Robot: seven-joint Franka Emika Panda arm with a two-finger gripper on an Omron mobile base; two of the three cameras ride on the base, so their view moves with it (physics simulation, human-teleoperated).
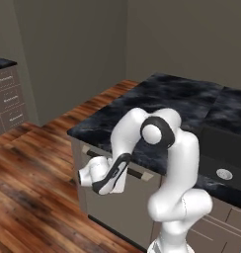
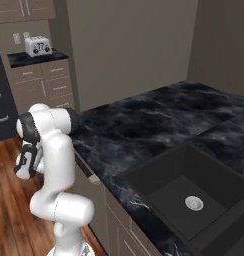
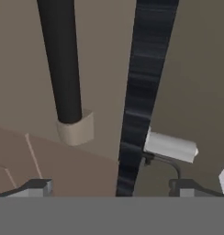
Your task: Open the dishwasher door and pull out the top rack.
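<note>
The dishwasher door (image 1: pixel 117 207) is a taupe-grey panel under the black counter, and it stands shut. Its long dark bar handle (image 1: pixel 138 173) runs along the top of the panel. In the hand view, which is rolled, the handle (image 3: pixel 61 59) runs up and down and ends at a taupe mount (image 3: pixel 77 129). My gripper (image 3: pixel 111 188) is open, with its fingertips (image 3: pixel 35 187) wide apart and nothing between them. It hovers just in front of the door, near the handle's right end. The top rack is hidden behind the shut door.
The black marble counter (image 1: pixel 167 99) overhangs the door, and its edge (image 3: pixel 146 82) shows as a dark strip. A dark sink (image 2: pixel 189 200) is sunk into it to the right. Wood floor (image 1: pixel 33 188) lies open to the left. A drawer cabinet (image 1: pixel 9 99) and a toaster (image 2: pixel 38 46) stand far off.
</note>
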